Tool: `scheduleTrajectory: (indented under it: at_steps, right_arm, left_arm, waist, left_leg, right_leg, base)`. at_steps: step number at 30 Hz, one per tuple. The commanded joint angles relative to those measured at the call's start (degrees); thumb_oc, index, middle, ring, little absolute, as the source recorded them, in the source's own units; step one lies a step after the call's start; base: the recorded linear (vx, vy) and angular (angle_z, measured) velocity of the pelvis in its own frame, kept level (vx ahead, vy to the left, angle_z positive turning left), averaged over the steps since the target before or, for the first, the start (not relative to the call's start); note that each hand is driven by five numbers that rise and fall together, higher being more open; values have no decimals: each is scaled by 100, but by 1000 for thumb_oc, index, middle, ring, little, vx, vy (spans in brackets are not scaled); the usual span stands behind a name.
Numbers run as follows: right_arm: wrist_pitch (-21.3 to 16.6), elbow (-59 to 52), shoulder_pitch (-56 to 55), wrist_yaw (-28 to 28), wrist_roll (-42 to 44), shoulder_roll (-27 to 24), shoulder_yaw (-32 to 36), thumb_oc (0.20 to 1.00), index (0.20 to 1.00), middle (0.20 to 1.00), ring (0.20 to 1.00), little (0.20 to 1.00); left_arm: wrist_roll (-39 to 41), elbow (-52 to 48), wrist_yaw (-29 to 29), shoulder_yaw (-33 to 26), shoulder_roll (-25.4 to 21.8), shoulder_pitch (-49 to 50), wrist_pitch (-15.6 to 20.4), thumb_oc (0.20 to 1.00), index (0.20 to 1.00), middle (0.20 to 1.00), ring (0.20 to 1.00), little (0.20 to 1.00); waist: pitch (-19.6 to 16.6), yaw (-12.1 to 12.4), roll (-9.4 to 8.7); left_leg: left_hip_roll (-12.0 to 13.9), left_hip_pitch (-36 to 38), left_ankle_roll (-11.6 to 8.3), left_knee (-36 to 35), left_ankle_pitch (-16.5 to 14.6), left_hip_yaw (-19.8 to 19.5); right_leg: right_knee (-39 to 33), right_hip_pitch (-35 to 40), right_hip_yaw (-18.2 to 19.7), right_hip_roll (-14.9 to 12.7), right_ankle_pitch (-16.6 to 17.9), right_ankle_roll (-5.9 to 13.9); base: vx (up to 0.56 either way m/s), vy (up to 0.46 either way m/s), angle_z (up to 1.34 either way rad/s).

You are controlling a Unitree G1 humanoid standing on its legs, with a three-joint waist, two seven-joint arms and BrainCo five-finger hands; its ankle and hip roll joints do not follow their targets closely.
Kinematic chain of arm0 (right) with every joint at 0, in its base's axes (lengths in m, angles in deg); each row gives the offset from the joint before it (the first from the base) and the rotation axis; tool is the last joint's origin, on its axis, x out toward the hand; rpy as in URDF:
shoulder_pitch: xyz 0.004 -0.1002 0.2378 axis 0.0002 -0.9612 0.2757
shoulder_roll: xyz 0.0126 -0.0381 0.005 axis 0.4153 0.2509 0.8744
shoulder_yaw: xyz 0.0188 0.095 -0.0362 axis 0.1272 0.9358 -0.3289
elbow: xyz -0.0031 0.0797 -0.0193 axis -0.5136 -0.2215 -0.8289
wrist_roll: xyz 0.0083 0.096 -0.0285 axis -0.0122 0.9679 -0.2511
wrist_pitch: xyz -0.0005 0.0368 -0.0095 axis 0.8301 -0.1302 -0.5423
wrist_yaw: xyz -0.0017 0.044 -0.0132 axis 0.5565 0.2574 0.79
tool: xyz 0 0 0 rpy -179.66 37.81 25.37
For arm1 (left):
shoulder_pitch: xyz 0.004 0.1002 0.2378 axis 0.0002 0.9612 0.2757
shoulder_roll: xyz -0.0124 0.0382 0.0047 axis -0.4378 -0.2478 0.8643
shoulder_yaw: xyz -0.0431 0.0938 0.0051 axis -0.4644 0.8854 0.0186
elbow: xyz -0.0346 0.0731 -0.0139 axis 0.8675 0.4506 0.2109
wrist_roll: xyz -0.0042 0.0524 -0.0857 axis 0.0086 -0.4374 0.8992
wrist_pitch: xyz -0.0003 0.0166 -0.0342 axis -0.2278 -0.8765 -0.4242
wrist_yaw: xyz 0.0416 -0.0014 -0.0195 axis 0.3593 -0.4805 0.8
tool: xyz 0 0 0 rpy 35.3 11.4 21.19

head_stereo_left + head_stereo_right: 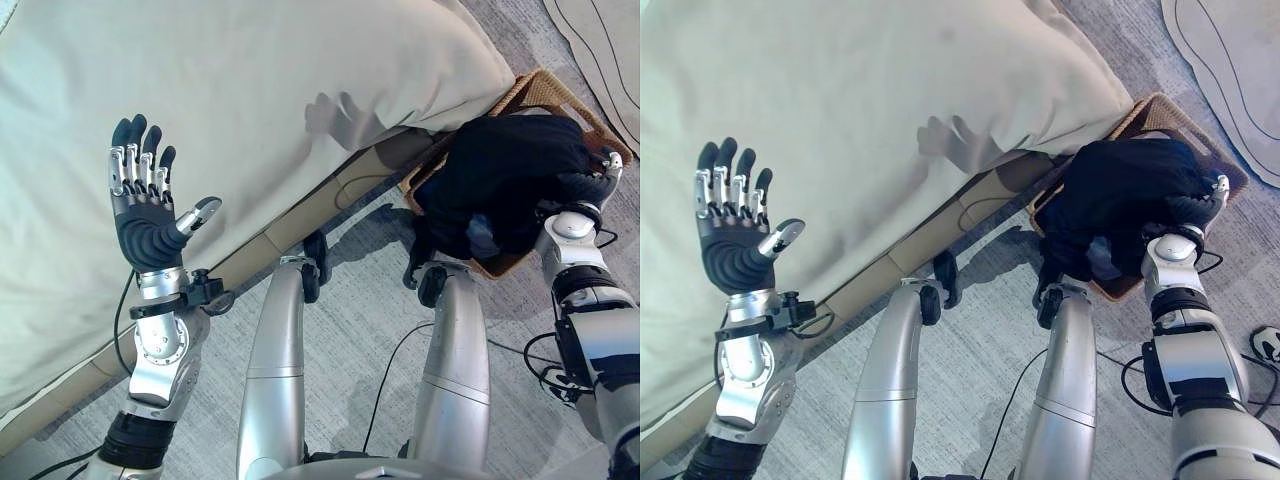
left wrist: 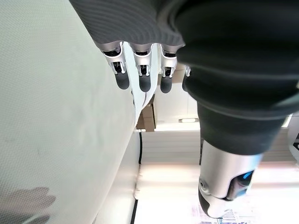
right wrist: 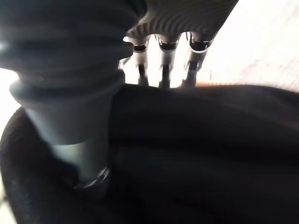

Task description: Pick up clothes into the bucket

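Observation:
A black garment is bunched over a brown wicker basket on the floor at the right, spilling over its near edge. My right hand is at the garment's right side. In the right wrist view the black garment lies between the thumb, which is sunk into it, and the fingers behind its fold, and the hand is opening around the cloth. My left hand is raised over the bed at the left, fingers straight and spread, holding nothing.
A large bed with a cream cover takes up the left and top. Its beige base runs diagonally down to the grey carpet. The basket stands against the bed's corner. A pale rug lies at the top right.

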Motion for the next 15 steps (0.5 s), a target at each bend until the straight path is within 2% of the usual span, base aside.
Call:
scheduleTrajectory:
  at_steps: [1,8,15]
  right_arm:
    - [-26,120,-114,46,-211,-165,-163,1000,1000,1000,1000,1000]
    - [164,632,33,196,-141,-121,10,1000,1000,1000,1000,1000]
    - [113,914,-21,354,496,-39,537,1000,1000,1000,1000,1000]
  left_arm:
    - [126,-513,19,-109,155,168,257,1000,1000,1000,1000,1000]
    - [135,-525,70,-145,185,97,186,1000,1000,1000,1000,1000]
    - [102,-448,121,-212,160,20,153,1000,1000,1000,1000,1000]
  waist:
    - [-461,-74,159]
    - [-518,-66,158]
    - [-628,-104,140]
  left_leg:
    - [-3,-256,57,-362,201,-93]
    - [-3,-255,50,-366,198,-64]
    - [25,-40,18,-577,225,12]
  right_leg:
    - [-402,-112,364,-39,393,338]
    - [-395,-139,371,-31,394,321]
    - [-613,30,311,-46,466,371]
  base:
    - [0,0,0]
    - [0,0,0]
    - [0,0,0]
